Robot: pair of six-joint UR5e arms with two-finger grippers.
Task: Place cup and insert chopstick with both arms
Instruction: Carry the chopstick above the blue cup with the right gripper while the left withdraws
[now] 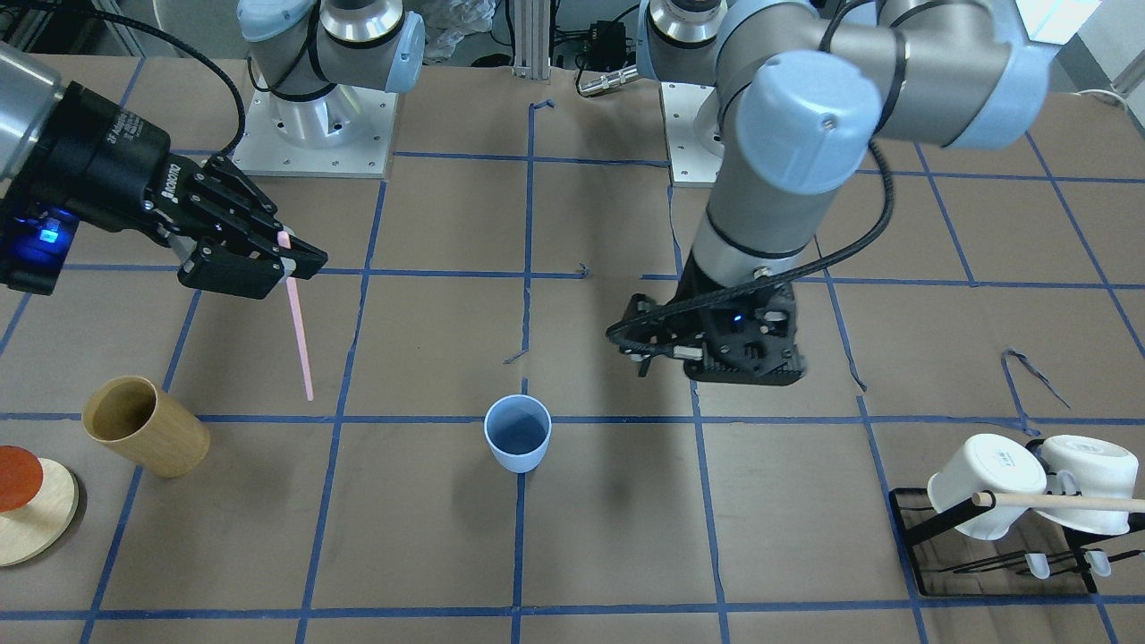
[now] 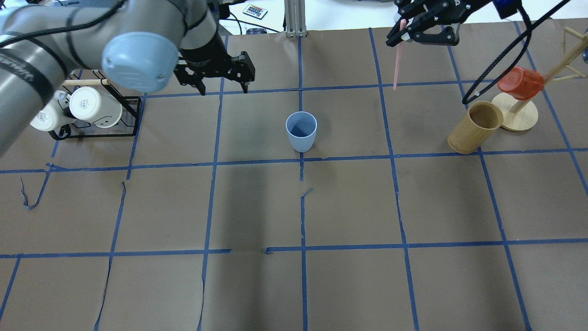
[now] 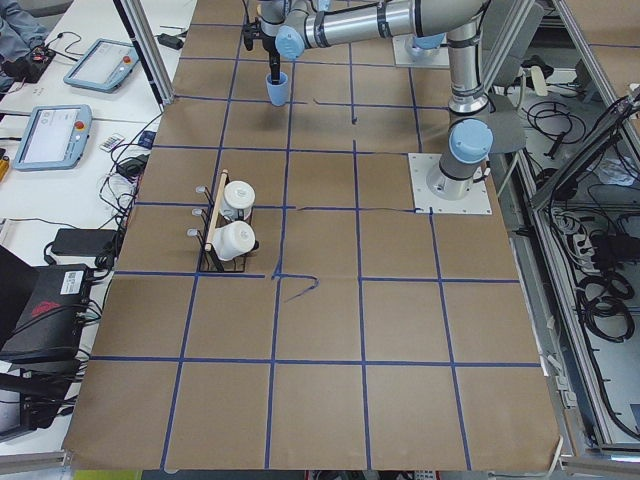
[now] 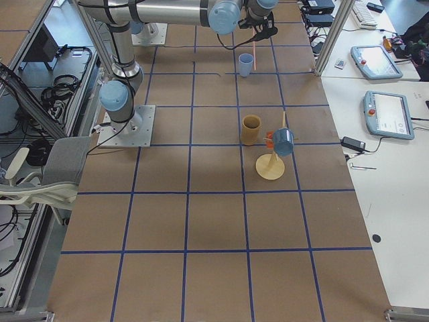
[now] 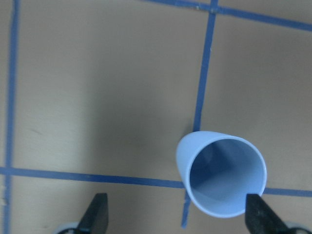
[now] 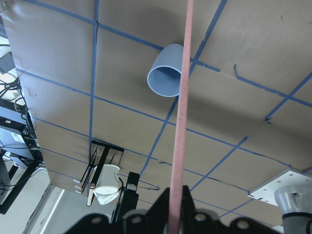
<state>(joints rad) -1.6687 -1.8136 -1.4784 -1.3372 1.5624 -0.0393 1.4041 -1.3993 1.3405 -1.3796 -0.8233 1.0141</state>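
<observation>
Right hand (image 2: 399, 35) with chopstick (image 2: 396, 64): across cup (image 2: 301, 131) in wrist view, well apart overhead.

Two blue cups (image 1: 517, 438), one pink chopstick (image 1: 300, 340), one wooden cup (image 1: 148, 427), one red cup (image 2: 521, 82). Two white mugs (image 1: 984, 487) on one rack (image 1: 939, 519).

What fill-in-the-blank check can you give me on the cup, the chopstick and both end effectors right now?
The right end effector is ___ on the chopstick, which hangs clear of the cup.
The left end effector is ___ and holds nothing.
The cup stands ___ on the table.
Missing words: shut; open; upright.
</observation>
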